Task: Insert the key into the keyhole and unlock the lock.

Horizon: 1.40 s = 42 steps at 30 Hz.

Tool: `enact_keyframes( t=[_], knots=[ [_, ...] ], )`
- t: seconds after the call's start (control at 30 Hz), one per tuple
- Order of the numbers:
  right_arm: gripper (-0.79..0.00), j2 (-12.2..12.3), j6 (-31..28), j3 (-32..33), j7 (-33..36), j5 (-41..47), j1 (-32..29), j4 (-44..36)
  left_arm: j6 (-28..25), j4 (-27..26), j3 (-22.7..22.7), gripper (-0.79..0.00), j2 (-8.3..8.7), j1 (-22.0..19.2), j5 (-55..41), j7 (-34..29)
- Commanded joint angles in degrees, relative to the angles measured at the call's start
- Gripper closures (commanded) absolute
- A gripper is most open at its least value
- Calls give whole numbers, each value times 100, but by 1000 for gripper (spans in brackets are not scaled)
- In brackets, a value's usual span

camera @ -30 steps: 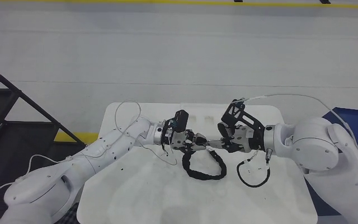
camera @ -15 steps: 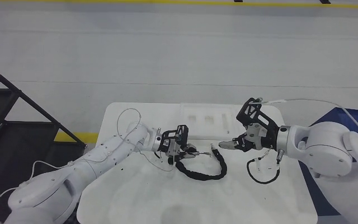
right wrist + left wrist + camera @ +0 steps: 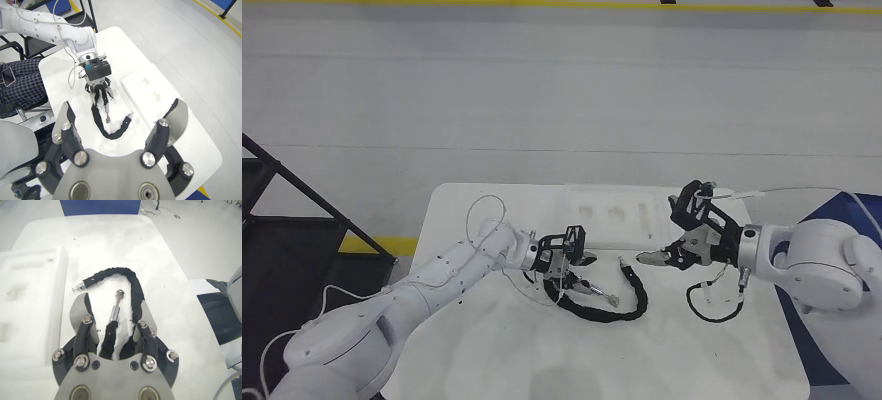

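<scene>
The lock cylinder lies on the bench. In the top view its long axis runs toward 4 o'clock. The key is in its far end, head outermost. The left end effector straddles the cylinder with fingers apart, clamping nothing. The black cable loops round to a free pin that points to 11 o'clock beside the foam tray. The right end effector hangs at 3 o'clock, spread and empty.

The key sits in the lock before the foam tray.
</scene>
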Motion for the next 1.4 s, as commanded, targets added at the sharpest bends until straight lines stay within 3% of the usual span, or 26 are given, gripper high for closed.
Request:
enact_keyframes(
  t=[0.0, 0.23, 0.43, 0.6, 0.77, 0.9, 1.17, 1.37],
  knots=[
    [-785, -11, -271, -47, -158, -124, 67, 145, -21, 17, -101, -785, 10, -54, 27, 355],
    [-785, -77, -1364, -206, -898, -498, 536, 894, -21, -162, -457, -785, 343, -437, 277, 1769],
    [-785, -174, -2178, -472, -1319, -175, 1262, 1937, -21, -344, -433, -785, 731, -1087, 518, 2257],
    [-785, -276, -2765, -892, -1143, 132, 2063, 2792, -21, -428, -33, -785, 988, -1673, 294, 2338],
    [-785, -375, -2787, -1325, -1095, 448, 2809, 3351, -21, -439, 606, -785, 1193, -2338, -292, 2246],
    [-785, -419, -2787, -1602, -1067, 512, 3229, 3622, -21, -576, 760, -785, 1326, -2651, -969, 1727],
    [-785, -460, -2787, -1959, -1148, 354, 3596, 3845, -21, -1120, 760, -785, 1533, -2918, -3227, -417],
    [-785, -460, -2787, -1959, -1148, 354, 3596, 3845, -21, -1125, 760, -785, 1541, -2936, -3363, -508]
  ],
)
